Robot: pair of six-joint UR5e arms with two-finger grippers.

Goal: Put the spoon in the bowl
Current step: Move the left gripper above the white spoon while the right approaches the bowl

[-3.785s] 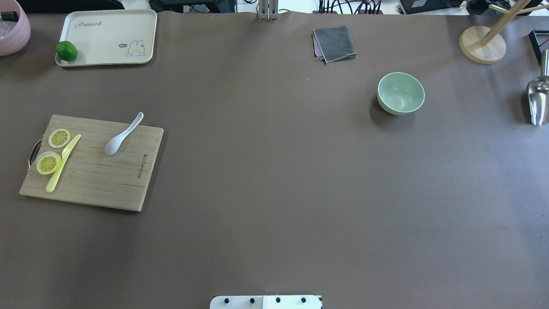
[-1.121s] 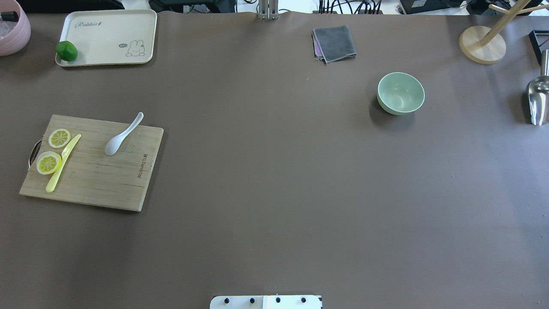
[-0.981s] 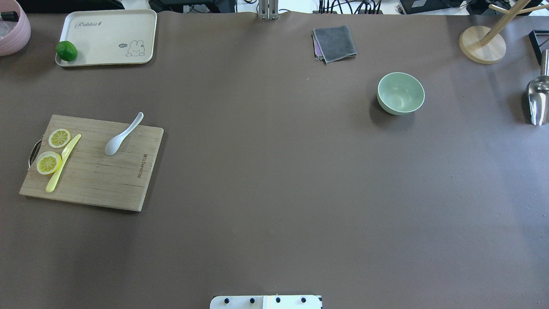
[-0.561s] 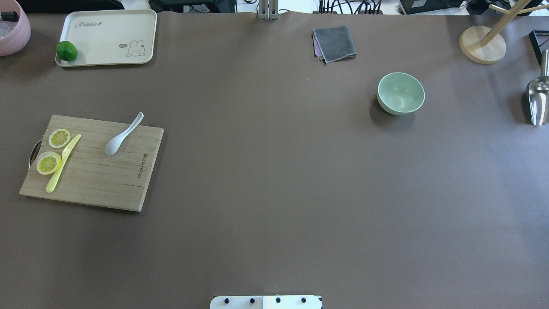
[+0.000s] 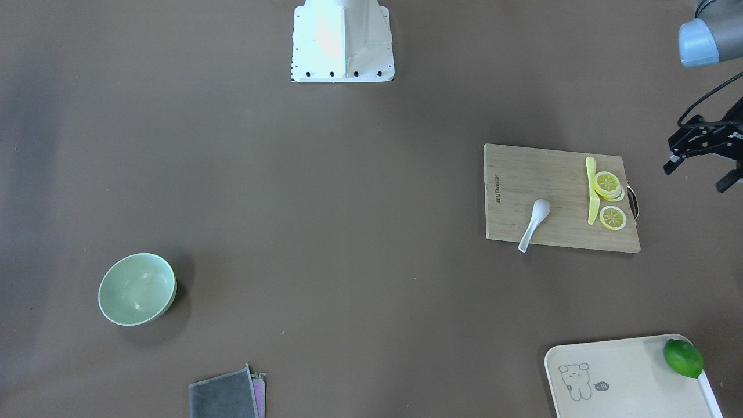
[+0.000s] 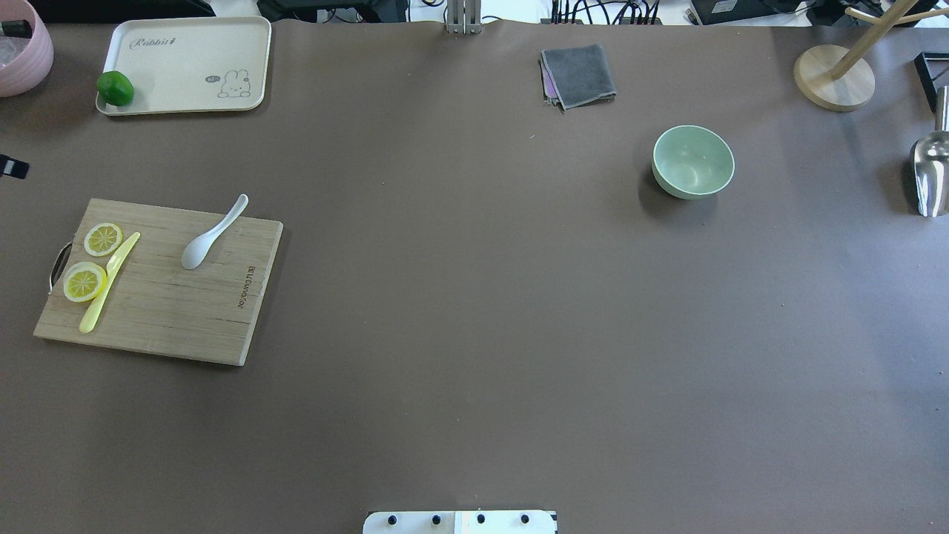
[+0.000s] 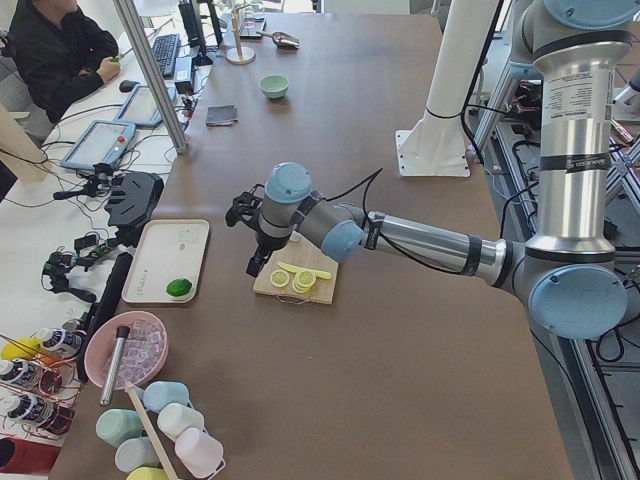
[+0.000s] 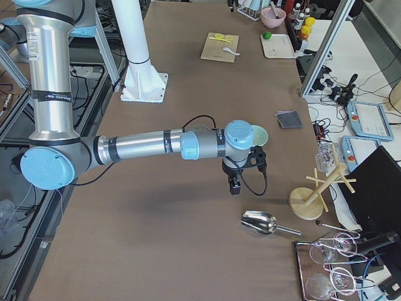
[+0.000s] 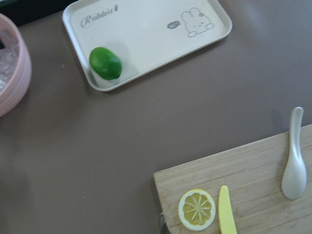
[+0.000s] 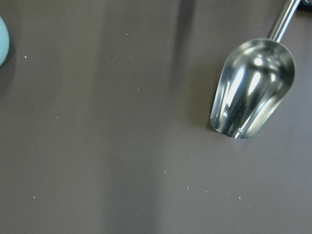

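The white spoon (image 6: 211, 233) lies on the wooden cutting board (image 6: 170, 311) at the table's left, handle pointing away from me; it also shows in the front view (image 5: 534, 223) and the left wrist view (image 9: 295, 163). The mint-green bowl (image 6: 693, 161) stands empty at the far right, also in the front view (image 5: 137, 288). My left gripper (image 5: 696, 177) hovers open and empty beyond the board's handle end, left of the spoon; one tip shows at the overhead view's left edge (image 6: 11, 167). My right gripper (image 8: 235, 183) hangs near the bowl; it is open and empty.
Lemon slices (image 6: 102, 239) and a yellow knife (image 6: 110, 282) lie on the board's left part. A cream tray (image 6: 193, 67) with a lime (image 6: 115, 87), a pink bowl (image 6: 22, 52), a grey cloth (image 6: 578, 76), a wooden stand (image 6: 834, 78) and a metal scoop (image 6: 930, 174) ring the table.
A black tip of my left gripper has come into the overhead view at its left edge. The spoon, bowl and board have not moved.
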